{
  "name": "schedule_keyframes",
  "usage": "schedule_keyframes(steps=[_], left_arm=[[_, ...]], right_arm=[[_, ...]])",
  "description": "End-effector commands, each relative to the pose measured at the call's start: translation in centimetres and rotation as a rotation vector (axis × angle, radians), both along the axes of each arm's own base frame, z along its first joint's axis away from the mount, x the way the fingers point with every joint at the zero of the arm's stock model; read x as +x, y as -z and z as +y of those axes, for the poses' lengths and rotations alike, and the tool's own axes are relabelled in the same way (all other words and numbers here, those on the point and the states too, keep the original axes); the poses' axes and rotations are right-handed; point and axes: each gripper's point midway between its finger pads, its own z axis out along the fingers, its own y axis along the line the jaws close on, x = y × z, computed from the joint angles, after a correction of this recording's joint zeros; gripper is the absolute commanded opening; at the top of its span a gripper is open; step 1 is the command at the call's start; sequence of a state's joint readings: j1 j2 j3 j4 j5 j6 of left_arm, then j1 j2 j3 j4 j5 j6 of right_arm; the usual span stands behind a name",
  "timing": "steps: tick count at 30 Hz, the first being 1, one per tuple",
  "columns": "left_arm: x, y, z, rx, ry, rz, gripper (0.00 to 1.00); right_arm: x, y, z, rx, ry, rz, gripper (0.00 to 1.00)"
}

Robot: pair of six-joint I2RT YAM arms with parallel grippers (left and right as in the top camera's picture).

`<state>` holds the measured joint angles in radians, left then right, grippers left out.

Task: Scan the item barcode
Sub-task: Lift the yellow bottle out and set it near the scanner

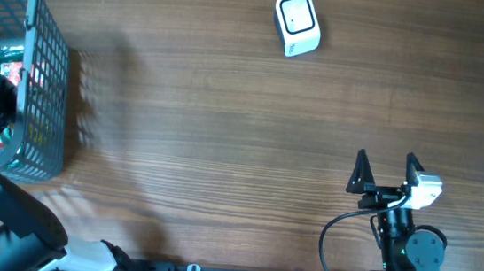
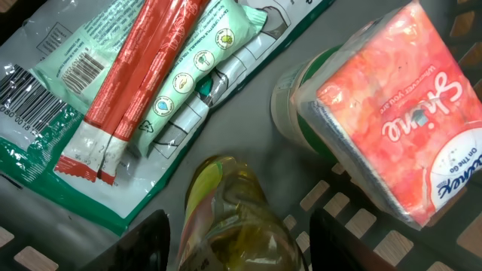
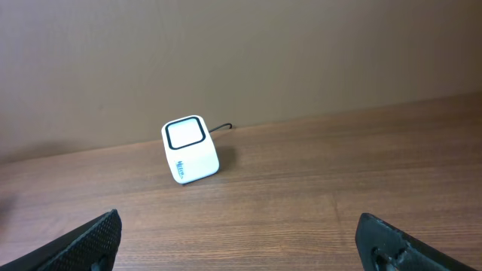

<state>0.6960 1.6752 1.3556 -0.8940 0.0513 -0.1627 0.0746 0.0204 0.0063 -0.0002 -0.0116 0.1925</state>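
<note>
Yellow bottle (image 2: 226, 199) between left hand (image 2: 237, 242) fingers, perhaps gripped

A mock shop checkout rather than a real store. A white barcode scanner (image 1: 297, 23) sits at 1 o'clock on a bare wooden desk (image 1: 224, 134). A grey plastic shopping basket (image 1: 46, 90) at 9 o'clock holds groceries: barcoded packets (image 2: 45, 83), a tissue pack (image 2: 399, 113) and a bottle (image 2: 233, 218).

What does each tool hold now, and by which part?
The right tool is open and holds nothing. The left tool straddles the yellow bottle in the basket, at its body; whether it really grips cannot be told.
</note>
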Motion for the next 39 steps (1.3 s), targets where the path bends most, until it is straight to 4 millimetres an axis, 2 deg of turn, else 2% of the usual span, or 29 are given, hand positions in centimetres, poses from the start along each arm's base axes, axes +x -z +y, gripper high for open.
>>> schedule_keyframes(steps=[1, 5, 8, 11, 16, 20, 23, 28, 32, 36, 39], left_arm=[[-0.3, 0.8, -0.3, -0.025, -0.009, 0.013, 0.51], [-0.1, 0.7, -0.1, -0.017, -0.009, 0.004, 0.37], [0.3, 0.3, 0.4, -0.001, -0.011, -0.015, 0.35], [0.6, -1.3, 1.5, 0.029, -0.028, -0.051, 0.28], [1.4, -7.0, 3.3, 0.120, -0.059, -0.166, 0.27], [2.2, -13.5, 3.7, 0.190, -0.109, -0.314, 0.24], [2.6, -18.0, 3.1, 0.225, -0.103, -0.437, 0.23], [3.2, -24.2, 0.7, 0.202, -0.073, -0.643, 0.20], [3.6, -27.6, -1.8, 0.211, 0.003, -0.752, 0.20], [3.6, -31.8, -5.2, 0.270, 0.087, -0.867, 0.20], [3.4, -34.6, -8.7, 0.292, 0.172, -0.952, 0.20]], right_arm=[[0.0, -0.1, 0.1, -0.006, -0.010, -0.007, 1.00], [0.0, -0.1, 0.1, -0.006, -0.010, -0.007, 1.00], [0.0, -0.1, 0.1, -0.006, -0.010, -0.007, 1.00], [0.0, -0.1, 0.1, -0.006, -0.010, -0.007, 1.00], [0.0, -0.1, 0.1, -0.006, -0.010, -0.007, 1.00], [0.0, -0.1, 0.1, -0.006, -0.010, -0.007, 1.00], [0.0, -0.1, 0.1, -0.006, -0.010, -0.007, 1.00], [0.0, -0.1, 0.1, -0.006, -0.010, -0.007, 1.00], [0.0, -0.1, 0.1, -0.006, -0.010, -0.007, 1.00], [0.0, -0.1, 0.1, -0.006, -0.010, -0.007, 1.00], [0.0, -0.1, 0.1, -0.006, -0.009, -0.007, 1.00]])
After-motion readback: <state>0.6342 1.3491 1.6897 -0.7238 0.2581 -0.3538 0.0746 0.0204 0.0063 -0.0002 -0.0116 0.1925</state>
